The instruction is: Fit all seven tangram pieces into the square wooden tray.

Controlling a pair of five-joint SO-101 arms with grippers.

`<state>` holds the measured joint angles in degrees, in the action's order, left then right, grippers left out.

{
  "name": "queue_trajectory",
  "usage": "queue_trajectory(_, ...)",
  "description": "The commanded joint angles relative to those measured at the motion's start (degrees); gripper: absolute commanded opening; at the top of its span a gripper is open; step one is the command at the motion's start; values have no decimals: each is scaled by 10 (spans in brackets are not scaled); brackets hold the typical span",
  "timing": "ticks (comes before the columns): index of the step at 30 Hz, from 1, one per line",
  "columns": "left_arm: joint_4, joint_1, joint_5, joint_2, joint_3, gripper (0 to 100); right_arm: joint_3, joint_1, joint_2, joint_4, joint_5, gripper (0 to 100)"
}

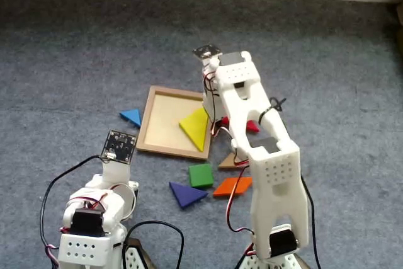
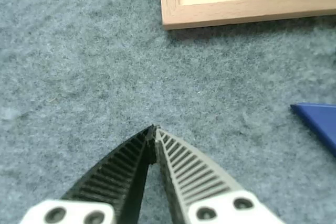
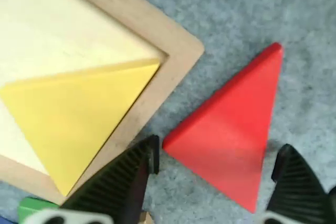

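The square wooden tray lies mid-table. A yellow triangle rests in it, one edge lying along the rim. Just outside that rim lies a red triangle. My right gripper is open, with one finger on each side of it. The right arm hides most of the red triangle from above. My left gripper is shut on nothing, low over the carpet near a tray corner.
A light blue triangle lies left of the tray. In front of the tray are a green square, a dark blue triangle, an orange parallelogram and a brown triangle. Grey carpet covers the table.
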<state>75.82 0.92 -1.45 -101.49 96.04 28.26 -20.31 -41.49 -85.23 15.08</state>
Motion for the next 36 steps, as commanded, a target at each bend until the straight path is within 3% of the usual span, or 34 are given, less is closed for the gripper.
queue_trajectory(1, 3, 6, -3, -27, 11, 5, 32, 10, 10, -2, -2, 335)
queue_trajectory(12, 3, 6, -3, -27, 11, 5, 26, 16, 7, 40, 27, 330)
queue_trajectory(20, 3, 6, -3, -27, 11, 5, 26, 17, 11, 38, 27, 148)
queue_trajectory(27, 3, 6, -3, -27, 11, 5, 30, 17, 12, 0, 27, 142)
queue_trajectory(30, 3, 6, -3, -27, 11, 5, 48, 19, 19, -40, 27, 178)
queue_trajectory(34, 3, 6, -3, -27, 11, 5, 70, 22, 43, -91, 28, 332)
queue_trajectory(36, 3, 6, -3, -27, 11, 5, 70, 21, 58, -100, 29, 364)
